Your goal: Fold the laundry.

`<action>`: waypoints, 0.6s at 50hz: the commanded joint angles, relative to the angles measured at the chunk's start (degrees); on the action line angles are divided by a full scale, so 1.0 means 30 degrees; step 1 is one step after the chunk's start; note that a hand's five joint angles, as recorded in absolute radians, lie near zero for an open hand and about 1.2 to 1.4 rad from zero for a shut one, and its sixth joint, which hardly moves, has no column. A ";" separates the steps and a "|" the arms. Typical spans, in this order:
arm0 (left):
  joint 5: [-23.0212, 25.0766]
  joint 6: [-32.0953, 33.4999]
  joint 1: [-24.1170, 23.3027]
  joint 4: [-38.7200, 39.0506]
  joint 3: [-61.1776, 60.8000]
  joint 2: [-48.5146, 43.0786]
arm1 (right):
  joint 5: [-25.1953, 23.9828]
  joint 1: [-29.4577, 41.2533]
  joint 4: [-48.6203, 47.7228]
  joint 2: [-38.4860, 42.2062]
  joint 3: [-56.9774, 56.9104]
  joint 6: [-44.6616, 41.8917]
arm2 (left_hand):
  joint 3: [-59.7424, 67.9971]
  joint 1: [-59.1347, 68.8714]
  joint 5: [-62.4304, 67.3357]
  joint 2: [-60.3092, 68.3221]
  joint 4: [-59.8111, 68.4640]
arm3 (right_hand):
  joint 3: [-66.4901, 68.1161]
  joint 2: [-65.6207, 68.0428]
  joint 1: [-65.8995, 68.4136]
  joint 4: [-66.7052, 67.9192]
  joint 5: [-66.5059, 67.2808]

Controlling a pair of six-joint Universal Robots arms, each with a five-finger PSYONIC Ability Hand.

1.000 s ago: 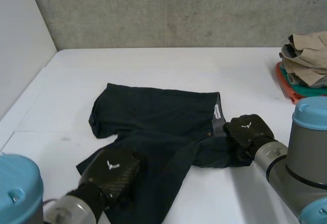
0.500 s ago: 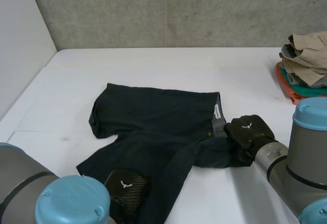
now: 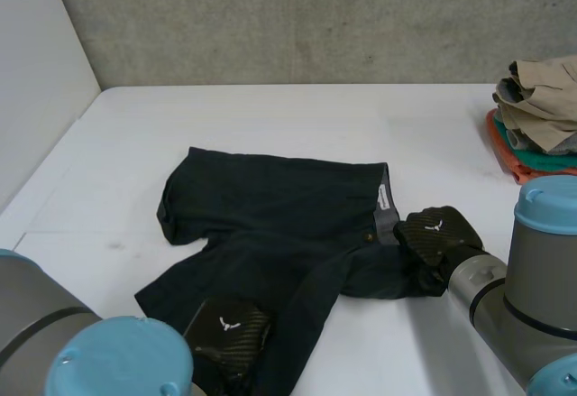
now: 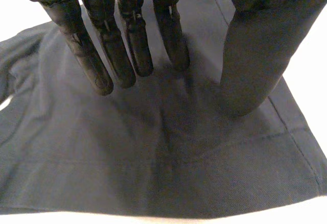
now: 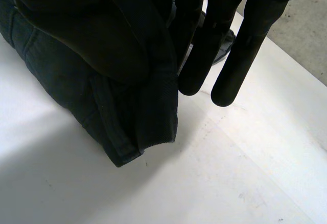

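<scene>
Shorts: dark, spread flat mid-table | left hand: straight fingers pressing one leg near its hem, gripping nothing | right hand: pinching the waistband end | table's right edge: beige clothes heaped on something red and green

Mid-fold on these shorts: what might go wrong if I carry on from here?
The left hand rests on the near leg of the shorts, fingers straight, gripping nothing: a lift there would likely leave the cloth behind. By the right hand the waistband corner is bunched double; folding now may lock that wrinkle in.
</scene>
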 commanded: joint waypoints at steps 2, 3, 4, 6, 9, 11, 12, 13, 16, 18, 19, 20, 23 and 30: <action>-0.0125 -0.0545 0.0035 0.0033 0.0647 -0.1868 | 0.0002 -0.0027 0.0000 -0.0029 0.0050 -0.0023 | 0.9021 0.9021 0.9161 0.9047 0.9227 | 0.3692 0.4292 0.5772 0.3741 0.3603; -0.0271 -0.0545 0.0035 0.0033 0.0706 -0.1811 | 0.0031 -0.0056 0.0029 -0.0116 0.0050 0.0006 | 1.3601 1.3601 1.3741 1.3627 1.3807 | 0.3692 0.4292 0.5772 0.3741 0.3603; -0.0302 -0.0516 0.0035 0.0033 0.0735 -0.1723 | 0.0061 -0.0086 0.0029 -0.0233 0.0079 0.0006 | 1.3647 1.3647 1.3787 1.3673 1.3853 | 0.3692 0.4292 0.5772 0.3741 0.3603; -0.0360 -0.0516 0.0035 0.0004 0.0823 -0.1519 | 0.0090 -0.0086 0.0087 -0.0350 0.0079 -0.0023 | 1.3647 1.3647 1.3787 1.3673 1.3853 | 0.3692 0.4292 0.5772 0.3741 0.3603; -0.0390 -0.0429 0.0064 -0.0172 0.1029 -0.0059 | 0.0032 -0.0086 0.0496 -0.1635 -0.0009 -0.0344 | 1.3647 1.3647 1.3787 1.3673 1.3853 | 0.3692 0.4292 0.5772 0.3741 0.3603; -0.0390 -0.0165 0.0297 -0.0550 0.0854 0.2042 | 0.0003 -0.0086 0.1486 -0.3182 -0.0096 -0.1421 | 1.3647 1.3647 1.3787 1.3673 1.3853 | 0.3692 0.4292 0.5772 0.3741 0.3603; -0.0361 -0.0135 0.0386 -0.0727 0.0853 0.2695 | -0.0027 -0.0144 0.2074 -0.3715 -0.0183 -0.2010 | 1.3647 1.3647 1.3787 1.3673 1.3853 | 0.3692 0.4292 0.5772 0.3741 0.3603; -0.0361 -0.0106 0.0532 -0.0932 0.0882 0.3339 | -0.0027 -0.0145 0.2718 -0.4242 -0.0271 -0.2654 | 1.3647 1.3647 1.3787 1.3673 1.3853 | 0.3692 0.4292 0.5772 0.3741 0.3603; -0.0127 0.0507 0.1176 -0.2307 0.1233 0.5421 | -0.0114 -0.0145 0.5442 -0.6410 -0.0856 -0.5232 | 1.3647 1.3647 1.3787 1.3673 1.3853 | 0.3692 0.4292 0.5772 0.3741 0.3603; -0.0039 0.1353 0.1818 -0.3475 0.1612 0.6619 | -0.0115 -0.0174 0.7370 -0.7784 -0.1382 -0.7043 | 1.3647 1.3647 1.3787 1.3673 1.3853 | 0.3692 0.4292 0.5772 0.3741 0.3603; 0.0107 0.1707 0.2025 -0.3860 0.1789 0.7004 | -0.0115 -0.0174 0.7962 -0.8227 -0.1589 -0.7664 | 1.3647 1.3647 1.3787 1.3673 1.3853 | 0.3692 0.4292 0.5772 0.3741 0.3603; 0.0398 0.2291 0.2346 -0.4473 0.1993 0.7472 | -0.0057 -0.0174 0.8838 -0.8754 -0.1852 -0.8569 | 1.3647 1.3647 1.3787 1.3673 1.3853 | 0.3692 0.4292 0.5772 0.3741 0.3603; 0.1101 0.3231 0.2846 -0.5238 0.2259 0.7857 | 0.0031 -0.0174 0.9841 -0.9140 -0.2147 -0.9746 | 1.3647 1.3647 1.3787 1.3673 1.3853 | 0.3692 0.4292 0.5772 0.3741 0.3603; 0.3183 0.4699 0.4312 -0.5388 0.1966 0.5959 | -0.0115 -0.0027 1.0488 -0.8294 -0.1738 -1.0425 | 1.3647 1.3647 1.3787 1.3673 1.3853 | 0.3692 0.4292 0.5772 0.3741 0.3603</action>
